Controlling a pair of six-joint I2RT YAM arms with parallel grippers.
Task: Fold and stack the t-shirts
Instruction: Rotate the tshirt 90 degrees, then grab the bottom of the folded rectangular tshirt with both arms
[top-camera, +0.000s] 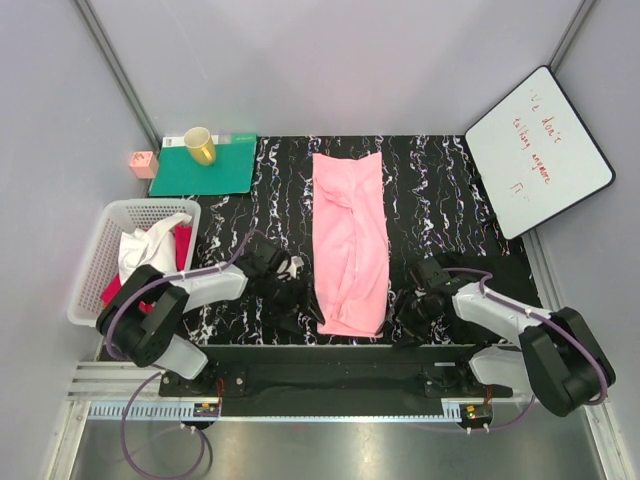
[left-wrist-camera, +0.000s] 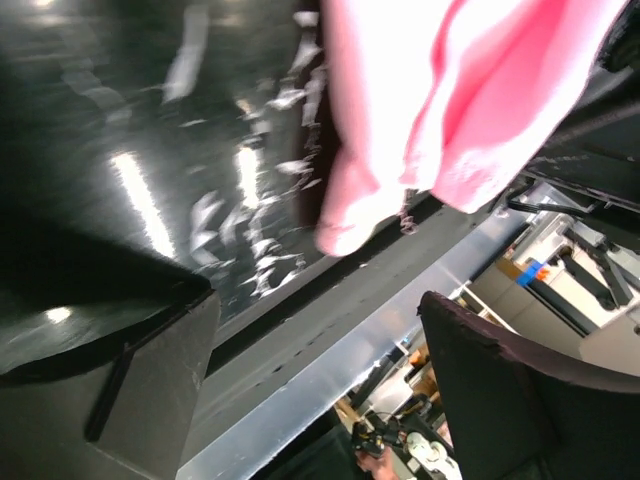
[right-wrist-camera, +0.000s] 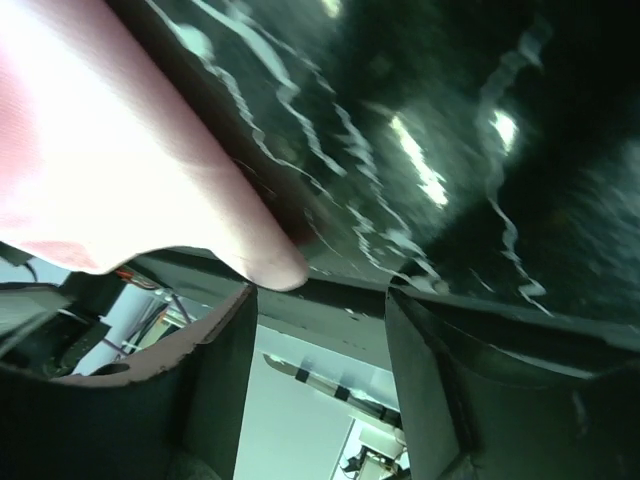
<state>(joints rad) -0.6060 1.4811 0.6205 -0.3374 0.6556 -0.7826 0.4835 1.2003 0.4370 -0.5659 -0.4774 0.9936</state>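
- Light pink t-shirt (top-camera: 350, 240): lies on the black marbled surface (top-camera: 440, 200), folded into a long narrow strip. One short end points away from the arms and the other sits at the near edge. You see soft creases down its length, and it lies flat.
- Left fingers (top-camera: 283, 292): low over the surface, just left of the pink shirt's near end. In the left wrist view they stand well apart with nothing between them. The shirt's near corner shows beyond the gap, not touching either finger.
- Right fingers (top-camera: 413, 308): low over the surface, just right of the pink shirt's near end. In the right wrist view they are also apart, with bare space between them. The shirt's edge hangs close above one fingertip, but you cannot tell whether it touches. No cloth is pinched.
- White basket (top-camera: 95, 260): well left of the pink shirt, past the left arm. It holds the white t-shirt (top-camera: 150, 245), crumpled on top, and the magenta-red t-shirt (top-camera: 183, 243) bunched beside and under it. Both are unfolded.
- Green mat (top-camera: 215, 172): left of the pink shirt's far end. The yellow cup (top-camera: 200, 146) stands on it, upright.
- Small pink box (top-camera: 142, 163): further left of the pink shirt than the mat, just off the mat's edge.
- Whiteboard (top-camera: 538, 150): well right of the pink shirt's far end, set askew, with faint red writing you cannot read.
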